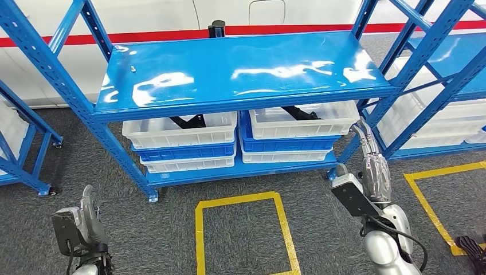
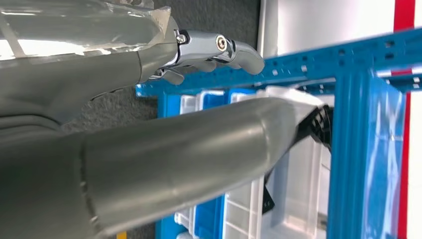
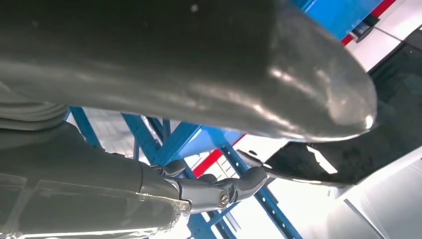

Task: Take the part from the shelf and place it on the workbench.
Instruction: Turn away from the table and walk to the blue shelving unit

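Low in the frame, the left robot hand (image 1: 87,207) and right robot hand (image 1: 375,166) are held with fingers apart, gripping nothing. Beyond, mid-frame, black metal parts (image 1: 189,121) are seen lying in white plastic bins (image 1: 177,133) under the glossy blue steel shelf (image 1: 240,71). A low reach beneath the deck is probably required.

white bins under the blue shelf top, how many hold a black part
2: the left top bin holds a black part; the right top bin holds another. Bins stacked beneath are hidden.
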`<state>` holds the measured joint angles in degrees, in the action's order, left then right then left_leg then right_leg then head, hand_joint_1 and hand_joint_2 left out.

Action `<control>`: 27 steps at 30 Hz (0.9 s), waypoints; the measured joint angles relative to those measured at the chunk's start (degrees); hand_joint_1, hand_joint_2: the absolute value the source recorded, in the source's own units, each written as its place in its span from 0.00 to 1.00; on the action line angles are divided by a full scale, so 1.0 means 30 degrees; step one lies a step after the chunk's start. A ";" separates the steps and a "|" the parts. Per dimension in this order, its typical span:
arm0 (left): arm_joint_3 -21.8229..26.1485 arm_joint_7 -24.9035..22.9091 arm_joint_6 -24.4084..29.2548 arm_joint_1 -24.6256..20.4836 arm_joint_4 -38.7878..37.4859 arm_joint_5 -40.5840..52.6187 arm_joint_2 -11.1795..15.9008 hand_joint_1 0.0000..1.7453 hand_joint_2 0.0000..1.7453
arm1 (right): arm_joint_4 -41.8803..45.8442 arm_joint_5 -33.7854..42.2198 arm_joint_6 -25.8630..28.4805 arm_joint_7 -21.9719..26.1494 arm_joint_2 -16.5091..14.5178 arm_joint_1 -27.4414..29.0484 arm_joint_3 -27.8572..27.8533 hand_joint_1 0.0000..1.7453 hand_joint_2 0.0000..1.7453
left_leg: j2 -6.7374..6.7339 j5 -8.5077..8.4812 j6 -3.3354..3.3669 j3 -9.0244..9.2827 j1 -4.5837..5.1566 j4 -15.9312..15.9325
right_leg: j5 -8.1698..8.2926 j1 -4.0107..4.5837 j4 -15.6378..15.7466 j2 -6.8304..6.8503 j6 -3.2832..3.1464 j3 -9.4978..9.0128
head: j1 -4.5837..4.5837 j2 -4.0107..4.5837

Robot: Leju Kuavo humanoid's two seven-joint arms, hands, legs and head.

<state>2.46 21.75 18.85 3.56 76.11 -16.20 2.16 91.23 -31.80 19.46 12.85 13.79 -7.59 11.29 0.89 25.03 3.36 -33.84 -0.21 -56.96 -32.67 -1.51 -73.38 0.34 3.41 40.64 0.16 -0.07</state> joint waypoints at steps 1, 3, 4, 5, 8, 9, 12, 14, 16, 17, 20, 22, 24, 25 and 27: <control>0.0002 0.0000 0.0015 0.0021 -0.0029 -0.0022 0.0000 0.00 0.00 | -0.0011 0.0011 0.0004 0.0000 0.0000 0.0011 0.0015 0.00 0.00 | 0.0099 0.0005 -0.0003 0.0009 0.0021 -0.0010 | 0.0171 0.0008 0.0035 -0.0021 0.0111 0.0043 | -0.0004 0.0000; 0.0002 0.0002 0.0088 0.0055 -0.0060 -0.0098 0.0000 0.00 0.00 | -0.0027 0.0060 0.0005 0.0004 0.0000 -0.0029 0.0038 0.00 0.00 | 0.0299 0.0038 -0.0057 0.0052 0.0020 -0.0047 | 0.1195 -0.0007 0.2248 -0.0035 0.0393 -0.0959 | 0.0002 0.0000; 0.0004 0.0004 0.0129 0.0070 -0.0065 -0.0135 0.0000 0.00 0.00 | -0.0036 0.0097 0.0005 0.0007 0.0000 -0.0079 0.0053 0.00 0.00 | 0.0381 0.0080 -0.0129 0.0060 0.0046 -0.0093 | 0.1682 -0.0001 0.3583 -0.0060 0.0438 -0.1601 | 0.0007 0.0000; 0.0005 0.0007 0.0170 0.0091 -0.0064 -0.0164 0.0006 0.00 0.00 | -0.0045 0.0131 0.0005 0.0015 0.0000 -0.0134 0.0071 0.00 0.00 | 0.0438 0.0128 -0.0212 0.0047 0.0082 -0.0151 | 0.2029 0.0011 0.4583 -0.0082 0.0378 -0.2093 | 0.0005 0.0000; 0.0004 0.0018 0.0246 0.0192 -0.0044 -0.0191 0.0022 0.00 0.00 | -0.0089 0.0184 0.0009 0.0035 -0.0005 -0.0233 0.0147 0.00 0.00 | 0.0469 0.0203 -0.0140 -0.0028 0.0187 -0.0266 | 0.2279 0.0020 0.5282 -0.0106 0.0061 -0.2434 | -0.0022 0.0000; 0.0000 0.0020 0.0260 0.0217 -0.0034 -0.0195 0.0022 0.00 0.00 | -0.0098 0.0189 0.0011 0.0038 -0.0009 -0.0244 0.0166 0.00 0.00 | 0.0456 0.0195 -0.0052 -0.0019 0.0184 -0.0251 | 0.2290 0.0026 0.5287 -0.0110 0.0040 -0.2435 | -0.0027 0.0000; 0.0000 0.0022 0.0279 0.0229 -0.0007 -0.0197 0.0026 0.00 0.00 | -0.0107 0.0195 0.0013 0.0044 -0.0015 -0.0290 0.0195 0.00 0.00 | 0.0422 0.0172 -0.0015 0.0062 0.0148 -0.0144 | 0.2283 0.0088 0.5283 -0.0146 0.0019 -0.2442 | -0.0034 0.0000; 0.0002 0.0022 0.0282 0.0230 0.0000 -0.0197 0.0027 0.00 0.00 | -0.0115 0.0195 0.0013 0.0044 -0.0016 -0.0309 0.0209 0.00 0.00 | 0.0419 0.0175 -0.0029 0.0083 0.0137 -0.0117 | 0.2283 0.0084 0.5285 -0.0152 0.0014 -0.2445 | -0.0035 0.0000; 0.0002 0.0020 0.0282 0.0232 0.0000 -0.0197 0.0027 0.00 0.00 | -0.0127 0.0195 0.0014 0.0044 -0.0022 -0.0318 0.0229 0.00 0.00 | 0.0420 0.0181 -0.0039 0.0079 0.0137 -0.0119 | 0.2283 0.0078 0.5284 -0.0149 0.0014 -0.2446 | -0.0033 0.0000; 0.0002 0.0018 0.0282 0.0232 0.0000 -0.0197 0.0029 0.00 0.00 | -0.0133 0.0195 0.0014 0.0044 -0.0026 -0.0319 0.0240 0.00 0.00 | 0.0420 0.0190 -0.0052 0.0074 0.0142 -0.0122 | 0.2283 0.0078 0.5283 -0.0148 0.0014 -0.2446 | -0.0033 0.0000; 0.0004 0.0018 0.0282 0.0231 0.0006 -0.0197 0.0029 0.00 0.00 | -0.0144 0.0195 0.0013 0.0044 -0.0042 -0.0320 0.0268 0.00 0.00 | 0.0418 0.0227 -0.0105 0.0032 0.0183 -0.0180 | 0.2281 0.0058 0.5286 -0.0146 0.0020 -0.2447 | -0.0029 0.0000; 0.0005 0.0022 0.0282 0.0230 0.0026 -0.0197 0.0033 0.00 0.00 | -0.0151 0.0195 0.0016 0.0044 -0.0053 -0.0332 0.0282 0.00 0.00 | 0.0419 0.0225 -0.0113 0.0013 0.0223 -0.0188 | 0.2292 0.0038 0.5331 -0.0143 0.0042 -0.2471 | -0.0031 0.0000; 0.0005 0.0022 0.0282 0.0225 0.0071 -0.0193 0.0036 0.00 0.00 | -0.0149 0.0195 0.0022 0.0047 -0.0055 -0.0359 0.0297 0.00 0.00 | 0.0399 0.0097 -0.0078 0.0149 0.0132 0.0035 | 0.2162 0.0067 0.5143 -0.0123 0.0077 -0.2375 | -0.0016 0.0000; 0.0005 0.0022 0.0282 0.0214 0.0091 -0.0189 0.0036 0.00 0.00 | -0.0149 0.0195 0.0024 0.0051 -0.0053 -0.0382 0.0306 0.00 0.00 | 0.0388 0.0024 -0.0042 0.0228 0.0077 0.0156 | 0.1893 0.0093 0.4645 -0.0118 0.0052 -0.2146 | 0.0007 0.0000; 0.0011 0.0022 0.0282 0.0216 0.0109 -0.0184 0.0036 0.00 0.00 | -0.0166 0.0195 0.0025 0.0058 -0.0044 -0.0402 0.0321 0.00 0.00 | 0.0380 -0.0039 0.0014 0.0289 0.0031 0.0254 | 0.0932 0.0116 0.2528 -0.0117 -0.0075 -0.1147 | 0.0058 0.0000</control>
<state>2.50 21.81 19.69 4.21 76.43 -16.75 2.27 90.73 -31.21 19.53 13.03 13.66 -8.80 12.26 2.03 24.92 3.40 -32.97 -0.12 -56.20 -29.87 -1.16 -65.80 -0.01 3.19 37.20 0.33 -0.07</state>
